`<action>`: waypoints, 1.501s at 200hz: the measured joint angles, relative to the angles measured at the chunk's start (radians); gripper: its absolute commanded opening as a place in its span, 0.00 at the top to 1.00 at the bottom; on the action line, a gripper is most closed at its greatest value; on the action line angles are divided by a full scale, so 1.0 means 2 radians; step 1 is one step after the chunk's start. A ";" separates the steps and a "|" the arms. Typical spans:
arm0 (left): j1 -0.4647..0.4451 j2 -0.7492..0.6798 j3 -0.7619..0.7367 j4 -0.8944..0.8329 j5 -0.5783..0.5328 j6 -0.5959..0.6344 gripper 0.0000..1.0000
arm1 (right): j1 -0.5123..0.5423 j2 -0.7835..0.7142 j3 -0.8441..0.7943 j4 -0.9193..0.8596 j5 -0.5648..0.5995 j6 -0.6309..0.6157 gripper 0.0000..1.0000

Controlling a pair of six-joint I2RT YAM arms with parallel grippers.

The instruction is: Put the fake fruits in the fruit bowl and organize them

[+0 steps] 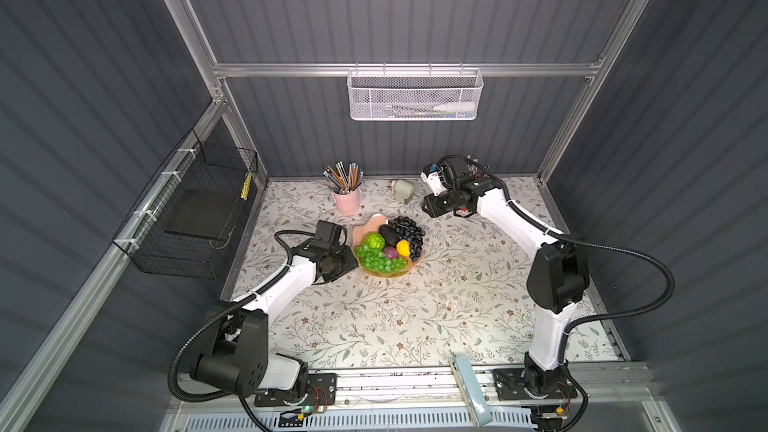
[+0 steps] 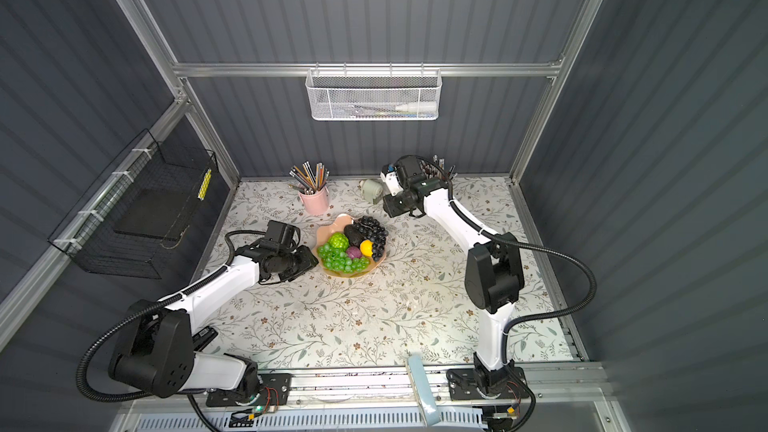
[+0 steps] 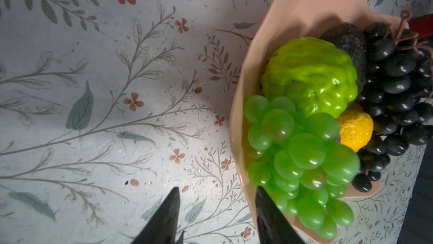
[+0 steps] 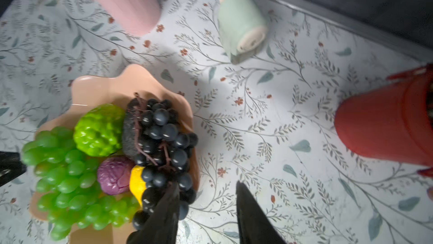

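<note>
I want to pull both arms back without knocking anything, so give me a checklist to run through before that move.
1. All six fruits in the fruit bowl (green grape bunch, dark grape bunch, lime-green ball, avocado, purple ball, yellow fruit): ok.
2. Left gripper empty, jaws apart: ok.
3. Right gripper empty, jaws apart, away from the bowl: ok.
4. Left gripper clear of the rim: cannot tell; one finger overlaps it in the left wrist view.
5. Grape bunches fully inside the rim: cannot tell; both reach its edge.
</note>
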 measured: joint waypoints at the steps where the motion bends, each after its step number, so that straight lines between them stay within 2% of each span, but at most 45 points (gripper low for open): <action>1: 0.000 0.000 0.000 0.000 0.000 0.000 0.48 | 0.000 0.000 -0.001 0.000 0.000 0.000 0.64; 20: 0.000 0.006 0.000 0.005 0.002 -0.001 0.51 | 0.002 0.009 -0.019 0.003 0.001 0.005 0.66; 36: 0.000 0.011 0.000 0.008 0.002 0.000 0.60 | 0.006 0.010 -0.031 0.007 -0.001 0.008 0.67; 56: 0.000 0.021 0.001 0.010 0.005 0.002 0.67 | 0.008 0.010 -0.037 0.015 -0.004 0.010 0.68; 76: 0.002 0.035 0.001 0.012 0.012 0.005 0.69 | 0.008 0.010 -0.044 0.022 -0.008 0.012 0.68; 86: 0.003 0.041 0.001 0.013 0.015 0.005 0.76 | 0.008 0.010 -0.047 0.023 -0.010 0.012 0.68; 98: 0.003 0.048 0.002 0.015 0.018 0.011 0.80 | 0.008 0.010 -0.051 0.024 -0.012 0.012 0.68; 137: 0.007 0.058 0.013 0.020 0.028 0.022 0.80 | 0.010 0.010 -0.067 0.025 -0.014 0.013 0.69; 168: 0.011 0.060 0.016 0.024 0.043 0.036 0.70 | 0.010 0.009 -0.082 0.026 -0.013 0.013 0.69; 214: 0.017 0.055 0.016 0.027 0.047 0.047 0.70 | 0.011 -0.010 -0.103 0.028 -0.014 0.018 0.69; 269: 0.032 0.079 0.041 0.032 0.053 0.066 0.75 | 0.020 -0.014 -0.110 0.036 -0.016 0.023 0.70; 284: 0.037 0.088 0.047 0.034 0.055 0.073 0.81 | 0.024 -0.014 -0.114 0.036 -0.016 0.025 0.70; 289: 0.038 0.091 0.048 0.034 0.056 0.074 0.86 | 0.025 -0.014 -0.116 0.036 -0.016 0.025 0.70; 300: 0.041 0.097 0.051 0.037 0.060 0.078 0.87 | 0.027 -0.014 -0.117 0.036 -0.017 0.026 0.70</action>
